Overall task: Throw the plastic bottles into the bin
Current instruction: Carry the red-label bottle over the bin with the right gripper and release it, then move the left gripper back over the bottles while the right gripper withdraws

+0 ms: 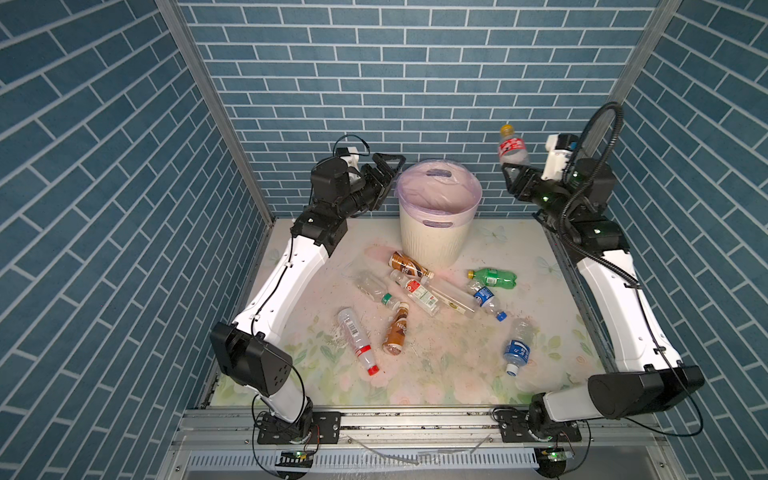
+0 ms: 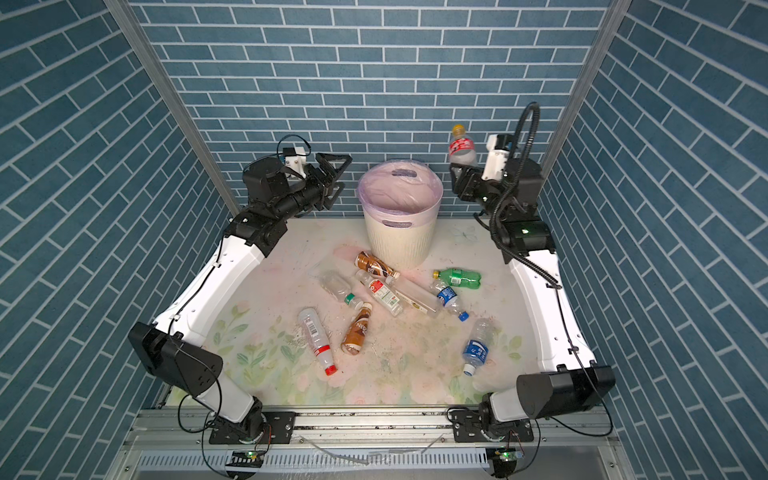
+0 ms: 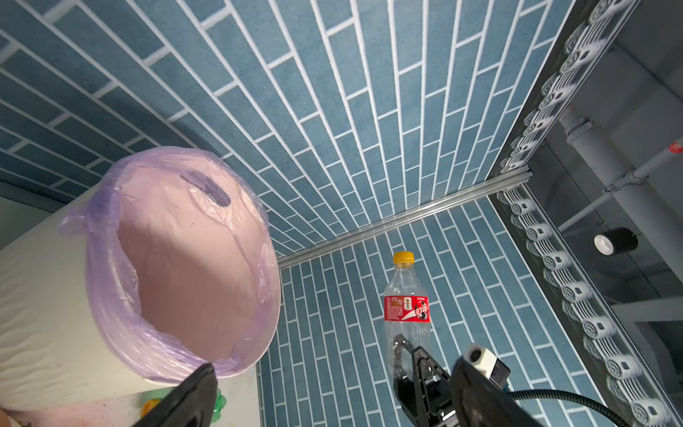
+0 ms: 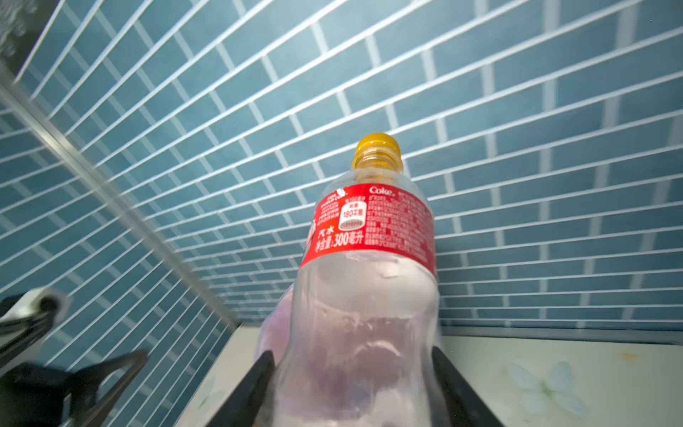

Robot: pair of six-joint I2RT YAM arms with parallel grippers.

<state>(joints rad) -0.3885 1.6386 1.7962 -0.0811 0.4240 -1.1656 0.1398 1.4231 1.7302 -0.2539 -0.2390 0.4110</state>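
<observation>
Cream-white ribbed round bin [image 1: 432, 245], pink-lilac bag liner folded over rim, stands on floral-print tabletop [image 1: 457, 374]. Just left of bin rim hangs left gripper [image 1: 394, 178], jaws spread wide, empty. Right of bin, right gripper [image 1: 515, 169] clamps base of clear plastic bottle [image 1: 512, 147] (yellow cap, red label), upright, above rim level, beside opening rather than over it. Nine more plastic bottles [image 1: 415, 291] lie scattered in front of bin; brown bottle [image 1: 409, 266] nearest its base, contact unclear.

Matt, ribbed cream plastic bin [image 1: 432, 241] with thin, crinkled, translucent lilac film liner [image 3: 111, 295]; clear glossy plastic bottle [image 4: 366, 314]; scuffed matt floral tabletop [image 1: 436, 374]; metal rail [image 3: 406, 218].
</observation>
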